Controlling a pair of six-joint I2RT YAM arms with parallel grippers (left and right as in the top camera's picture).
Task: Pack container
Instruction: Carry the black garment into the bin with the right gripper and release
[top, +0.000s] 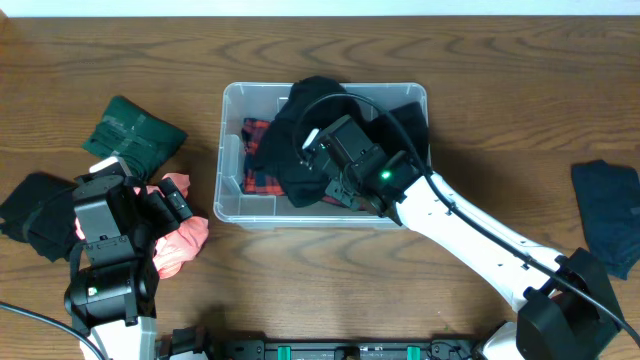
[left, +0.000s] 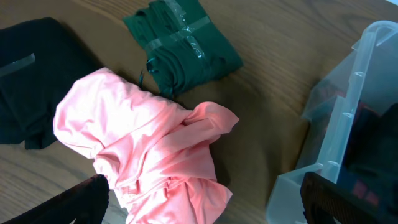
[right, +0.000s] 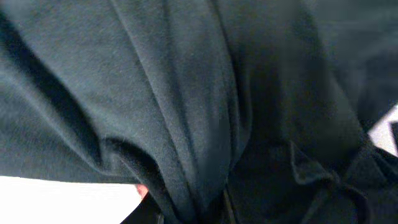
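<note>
Black garment (right: 186, 93) against right pincer (top: 320, 152), grip untellable, inside container (top: 231, 200); left pincer (left: 208, 204) spread over pink cloth (left: 143, 143).

Wooden tabletop (top: 400, 50), four garments noted. Green folded garment (top: 133, 130) near the left edge, taped. Black garment (top: 35, 210) at the left edge. Crumpled pink garment (top: 185, 240) towards the near-left corner. Navy garment (top: 610, 215) at the right edge, well apart from the others.
</note>
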